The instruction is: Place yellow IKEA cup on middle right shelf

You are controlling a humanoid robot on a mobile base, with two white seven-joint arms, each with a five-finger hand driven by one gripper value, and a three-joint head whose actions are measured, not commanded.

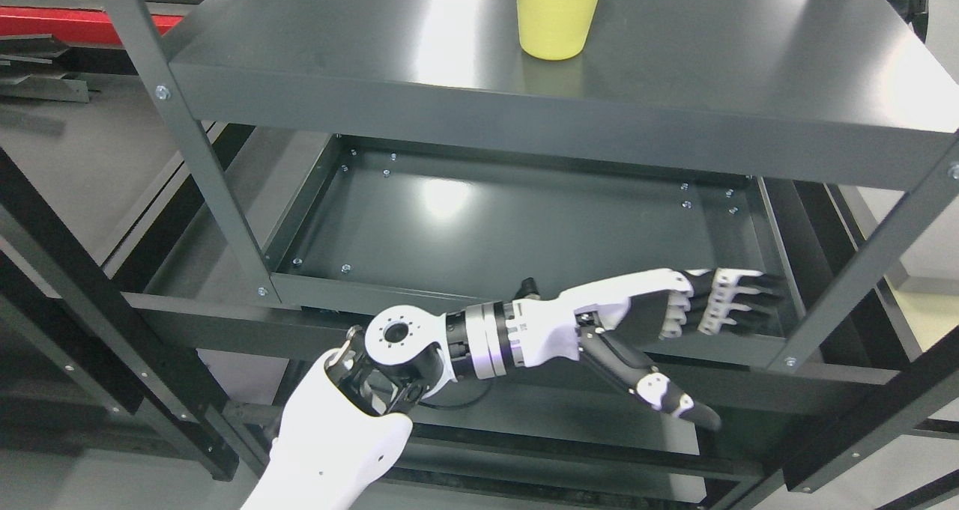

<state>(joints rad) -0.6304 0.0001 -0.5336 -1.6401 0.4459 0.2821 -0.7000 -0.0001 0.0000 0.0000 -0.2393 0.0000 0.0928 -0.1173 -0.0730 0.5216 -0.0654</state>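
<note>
On the upper shelf (749, 68) of a dark grey metal rack, a yellow cup (558, 12) stands upright near the front edge, slightly left of the middle of that shelf's width. Its top is cut off by the picture's upper edge, and only its lower body and base show. Nothing touches the cup. A faint yellow reflection lies on the shelf surface just in front of its base.

Below that sits a lower shelf (487, 225), a shallow tray with raised rims and small bolts near its corners. Bright glare marks both shelf surfaces. Slanting corner posts (198, 150) carry the shelves at the front left and front right.

One robot arm comes in from the lower left, with a white forearm, a round grey and white wrist joint and a white and black left hand (674, 323). The hand reaches across the front edge of the lower shelf toward its front right corner. Its four fingers (730, 300) are stretched out nearly straight, side by side, over the front right part of the tray. The thumb (659, 390) points away downward, in front of the shelf's front rim. The hand is open and holds nothing. It is well apart from the cup, which sits one level higher and further back.

At the top left, behind the rack, a red bar (82, 23) runs along the background.
</note>
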